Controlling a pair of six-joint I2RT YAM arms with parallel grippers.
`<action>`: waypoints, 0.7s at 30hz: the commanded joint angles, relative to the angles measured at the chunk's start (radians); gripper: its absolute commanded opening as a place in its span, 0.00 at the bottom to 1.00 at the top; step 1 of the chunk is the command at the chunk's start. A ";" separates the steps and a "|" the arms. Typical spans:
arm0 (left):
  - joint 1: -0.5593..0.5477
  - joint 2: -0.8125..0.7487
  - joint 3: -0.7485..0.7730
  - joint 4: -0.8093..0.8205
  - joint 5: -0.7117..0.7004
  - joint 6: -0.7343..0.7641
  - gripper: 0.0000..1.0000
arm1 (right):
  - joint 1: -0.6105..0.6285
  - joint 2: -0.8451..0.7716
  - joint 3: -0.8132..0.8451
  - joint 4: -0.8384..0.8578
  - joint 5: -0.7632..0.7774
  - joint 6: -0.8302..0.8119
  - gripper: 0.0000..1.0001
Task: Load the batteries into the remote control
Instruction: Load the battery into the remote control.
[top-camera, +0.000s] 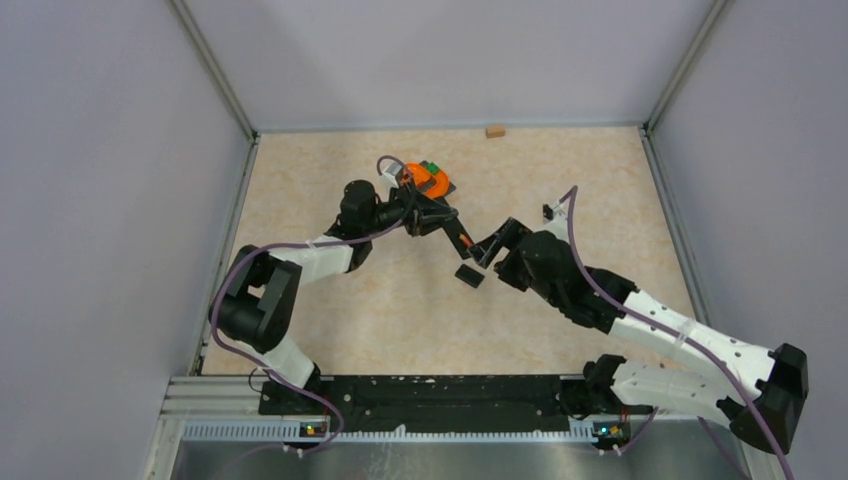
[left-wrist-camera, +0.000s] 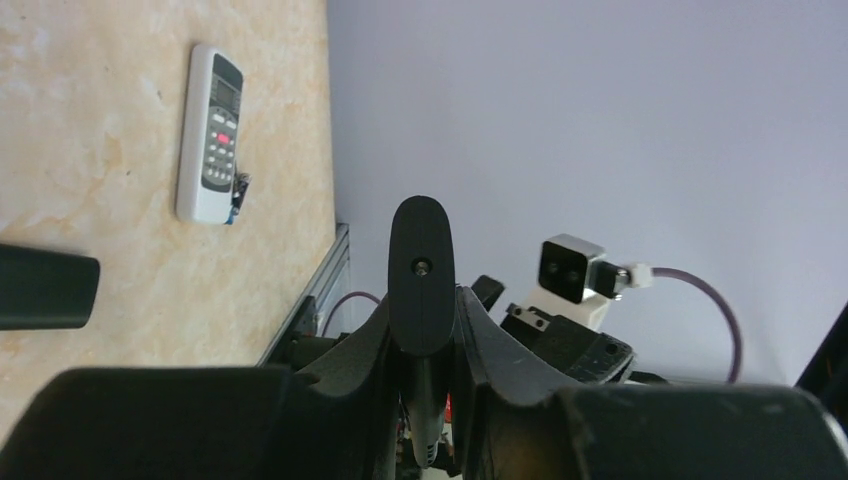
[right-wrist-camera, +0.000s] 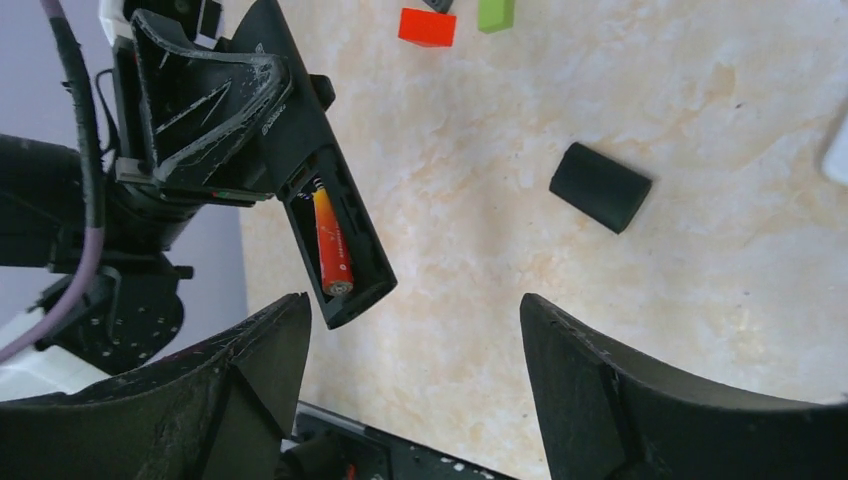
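My left gripper (left-wrist-camera: 425, 330) is shut on the black remote control (right-wrist-camera: 335, 235) and holds it above the table with the back facing up. The battery bay is open, and one orange-red battery (right-wrist-camera: 332, 245) lies in its left slot. The slot beside it looks dark. My right gripper (right-wrist-camera: 415, 330) is open with nothing between its fingers (right-wrist-camera: 260, 365), and it hovers just below the remote's free end. From above, the remote control (top-camera: 455, 235) bridges the left gripper (top-camera: 428, 215) and the right gripper (top-camera: 487, 252).
The black battery cover (right-wrist-camera: 600, 187) lies on the table (top-camera: 330, 310) under the grippers, also visible as the cover (top-camera: 469, 276). A white remote (left-wrist-camera: 210, 135) lies face up to the right, with a small blue piece (left-wrist-camera: 240, 190) at its edge. Red (right-wrist-camera: 427, 27) and green (right-wrist-camera: 495, 13) blocks sit behind.
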 joint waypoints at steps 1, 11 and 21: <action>0.004 -0.037 -0.029 0.181 -0.028 -0.134 0.00 | 0.011 -0.079 -0.071 0.225 0.004 0.154 0.79; 0.004 -0.045 -0.050 0.218 -0.062 -0.207 0.00 | 0.011 -0.120 -0.127 0.325 0.052 0.230 0.78; 0.004 -0.015 -0.091 0.391 -0.048 -0.442 0.00 | 0.012 -0.167 -0.255 0.621 0.022 0.219 0.69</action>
